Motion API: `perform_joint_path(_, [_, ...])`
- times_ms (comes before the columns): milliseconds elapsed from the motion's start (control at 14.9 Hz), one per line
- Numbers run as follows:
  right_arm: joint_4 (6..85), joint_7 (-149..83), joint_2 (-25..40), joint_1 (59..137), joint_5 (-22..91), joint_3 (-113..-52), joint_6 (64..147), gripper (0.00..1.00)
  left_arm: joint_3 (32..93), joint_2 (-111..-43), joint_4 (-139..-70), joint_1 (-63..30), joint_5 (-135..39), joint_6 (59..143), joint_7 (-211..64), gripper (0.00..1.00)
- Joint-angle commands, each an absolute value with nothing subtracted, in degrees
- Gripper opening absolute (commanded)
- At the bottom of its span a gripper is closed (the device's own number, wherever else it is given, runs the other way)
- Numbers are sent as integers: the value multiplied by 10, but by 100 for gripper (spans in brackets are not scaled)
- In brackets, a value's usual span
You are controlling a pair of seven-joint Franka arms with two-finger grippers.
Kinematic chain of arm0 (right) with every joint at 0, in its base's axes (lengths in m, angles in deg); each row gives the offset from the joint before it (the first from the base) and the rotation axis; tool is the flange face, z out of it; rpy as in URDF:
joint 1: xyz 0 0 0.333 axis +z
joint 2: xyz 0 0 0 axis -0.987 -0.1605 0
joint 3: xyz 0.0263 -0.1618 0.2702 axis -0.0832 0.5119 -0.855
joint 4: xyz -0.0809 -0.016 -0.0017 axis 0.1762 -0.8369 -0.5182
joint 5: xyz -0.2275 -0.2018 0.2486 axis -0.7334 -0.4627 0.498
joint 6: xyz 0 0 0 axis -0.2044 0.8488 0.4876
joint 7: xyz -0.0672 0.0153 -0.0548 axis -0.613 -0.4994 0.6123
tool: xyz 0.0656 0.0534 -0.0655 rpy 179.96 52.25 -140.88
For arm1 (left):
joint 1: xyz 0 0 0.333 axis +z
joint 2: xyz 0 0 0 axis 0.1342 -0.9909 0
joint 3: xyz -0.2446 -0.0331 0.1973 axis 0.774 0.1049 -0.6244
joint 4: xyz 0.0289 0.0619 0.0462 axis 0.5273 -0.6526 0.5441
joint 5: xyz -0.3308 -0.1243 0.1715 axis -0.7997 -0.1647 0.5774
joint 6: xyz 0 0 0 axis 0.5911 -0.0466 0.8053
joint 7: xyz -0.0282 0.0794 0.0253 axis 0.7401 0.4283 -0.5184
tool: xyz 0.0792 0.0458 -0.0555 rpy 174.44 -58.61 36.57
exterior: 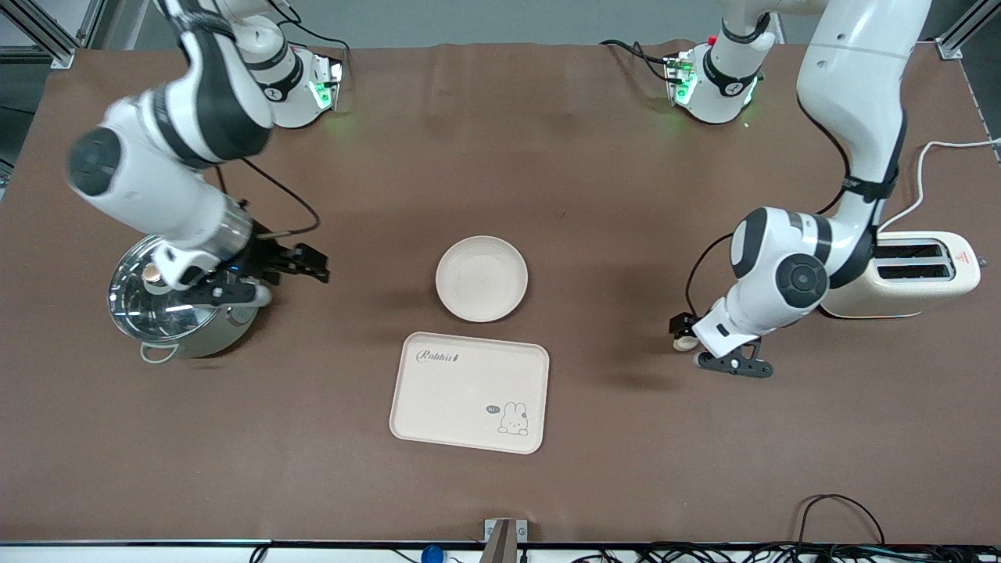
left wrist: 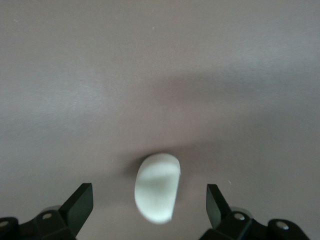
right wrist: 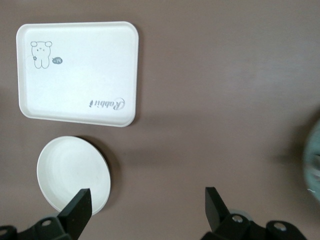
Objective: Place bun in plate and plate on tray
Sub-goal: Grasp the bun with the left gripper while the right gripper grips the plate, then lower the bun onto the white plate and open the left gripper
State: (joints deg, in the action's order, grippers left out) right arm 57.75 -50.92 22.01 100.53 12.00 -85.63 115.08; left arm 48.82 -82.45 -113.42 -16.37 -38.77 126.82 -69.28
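Note:
The round cream plate [exterior: 482, 279] [right wrist: 70, 172] lies mid-table with nothing on it. The cream "Rabbit" tray [exterior: 470, 391] [right wrist: 77, 70] lies nearer the front camera than the plate, a small gap between them. The small pale bun [exterior: 686, 340] [left wrist: 157, 192] lies on the mat toward the left arm's end, next to the toaster. My left gripper [exterior: 705, 346] [left wrist: 149, 197] hangs open low over the bun, one finger on each side, touching nothing. My right gripper [exterior: 315, 266] [right wrist: 147, 199] is open and holds nothing, over bare mat between the pot and the plate.
A steel pot with a glass lid [exterior: 172, 301] stands at the right arm's end, partly under that arm. A cream toaster [exterior: 915, 270] with its cord stands at the left arm's end. Cables run along the table's front edge [exterior: 837, 539].

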Motion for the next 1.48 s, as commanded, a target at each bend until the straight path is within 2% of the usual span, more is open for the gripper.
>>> perform_joint_path(0, [609, -554, 183, 1061, 131, -851, 1235, 100, 494, -811, -1196, -156, -393, 1339, -686, 92])
perform_joint_path(134, [635, -565, 155, 1098, 132, -851, 1313, 100, 495, -811, -1202, -156, -394, 1340, -688, 56])
perform_joint_path(202, [662, -583, 141, 1117, 133, -851, 1380, 100, 495, -812, -1203, -156, -394, 1340, -689, 39])
perform_joint_path(336, [704, -627, 114, 1158, 133, -852, 1484, 100, 495, -812, -1203, -155, -394, 1340, -689, 17])
perform_joint_path(471, [722, -681, 87, 1199, 133, -852, 1540, 100, 495, -810, -1202, -156, -394, 1340, -686, 6])
perform_joint_path(605, [722, -700, 67, 1228, 133, -851, 1550, 100, 502, -803, -1198, -159, -395, 1336, -694, 2])
perform_joint_path(739, [725, -705, 53, 1238, 133, -851, 1571, 100, 541, -783, -1190, -157, -413, 1305, -754, 1])
perform_joint_path(1008, [730, -704, 47, 1233, 133, -850, 1576, 100, 609, -804, -1090, -189, -421, 1204, -959, 1])
perform_joint_path(1277, [730, -703, 43, 1233, 133, -850, 1577, 77, 609, -849, -1024, -298, -417, 1203, -1147, 1])
perform_joint_path(1412, [730, -703, 43, 1233, 133, -849, 1577, 62, 607, -882, -994, -345, -414, 1204, -1227, 1])
